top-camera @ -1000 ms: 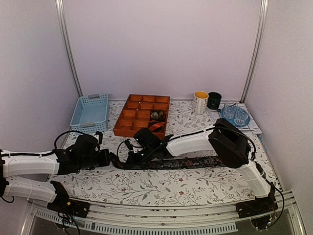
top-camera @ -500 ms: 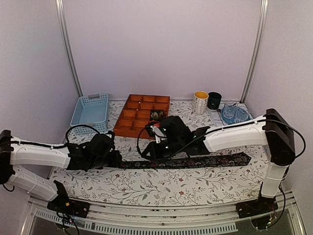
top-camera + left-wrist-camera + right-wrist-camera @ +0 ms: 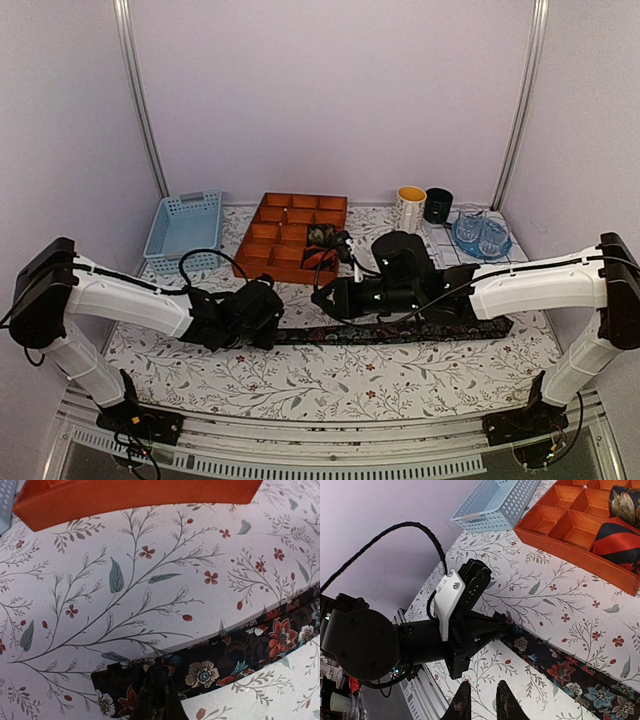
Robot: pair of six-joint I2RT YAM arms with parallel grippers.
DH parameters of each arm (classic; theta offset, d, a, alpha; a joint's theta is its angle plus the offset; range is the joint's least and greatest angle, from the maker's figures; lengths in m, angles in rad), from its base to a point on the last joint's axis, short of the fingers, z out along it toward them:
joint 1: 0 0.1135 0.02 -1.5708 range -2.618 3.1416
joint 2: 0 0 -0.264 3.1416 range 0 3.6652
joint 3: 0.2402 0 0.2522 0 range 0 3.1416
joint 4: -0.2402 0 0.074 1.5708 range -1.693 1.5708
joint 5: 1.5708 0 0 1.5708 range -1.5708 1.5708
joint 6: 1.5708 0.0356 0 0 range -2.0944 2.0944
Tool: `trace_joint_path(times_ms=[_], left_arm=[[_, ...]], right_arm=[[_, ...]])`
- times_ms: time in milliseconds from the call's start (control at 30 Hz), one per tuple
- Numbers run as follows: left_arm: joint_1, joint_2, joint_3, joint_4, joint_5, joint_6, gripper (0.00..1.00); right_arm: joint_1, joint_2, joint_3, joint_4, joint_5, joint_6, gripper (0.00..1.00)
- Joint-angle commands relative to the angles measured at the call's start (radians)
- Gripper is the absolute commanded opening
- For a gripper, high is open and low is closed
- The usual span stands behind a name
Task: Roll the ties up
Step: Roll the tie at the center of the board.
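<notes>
Long floral tie [image 3: 400,331] lies flat across the surface [image 3: 330,385], its narrow end pinched in the closed left fingers [image 3: 156,696]. Right fingers [image 3: 462,705] are parted slightly w/ nothing held, near that end but apart from it. Two rolled ties [image 3: 321,238] are seen in the orange tray [image 3: 270,268]. For a tight coil, the pinched end should be turned squarely over itself, edges kept aligned & the strip kept taut.

Soft even light, slight blur

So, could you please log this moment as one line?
left jaws shut on tie end | right jaws open, empty | tie unrolled | two rolled ties in tray
</notes>
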Motion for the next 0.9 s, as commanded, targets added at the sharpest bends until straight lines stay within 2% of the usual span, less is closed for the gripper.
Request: trace_joint_path(times_ms=[0, 133, 233, 367, 567, 700, 867], left_arm=[[-0.033, 0.062, 0.056, -0.028, -0.037, 0.011, 0.0], [-0.045, 0.094, 0.074, -0.017, -0.019, 0.019, 0.01], [-0.051, 0.1, 0.076, -0.001, -0.004, 0.024, 0.12], [-0.054, 0.102, 0.074, 0.023, 0.02, 0.031, 0.19], [-0.054, 0.122, 0.075, 0.055, 0.046, 0.041, 0.21], [-0.056, 0.122, 0.071, 0.081, 0.075, 0.044, 0.29], [-0.06, 0.119, 0.066, 0.103, 0.086, 0.05, 0.43]], right_arm=[[-0.004, -0.1, -0.045, 0.006, 0.077, 0.012, 0.18], [-0.005, -0.103, -0.073, 0.01, 0.098, 0.022, 0.21], [-0.004, -0.106, -0.088, 0.029, 0.098, 0.025, 0.25], [-0.004, -0.095, -0.086, 0.029, 0.099, 0.027, 0.27], [-0.005, -0.072, -0.083, 0.031, 0.099, 0.03, 0.29], [-0.006, -0.069, -0.083, 0.043, 0.094, 0.046, 0.31], [-0.007, -0.068, -0.083, 0.044, 0.105, 0.045, 0.4]])
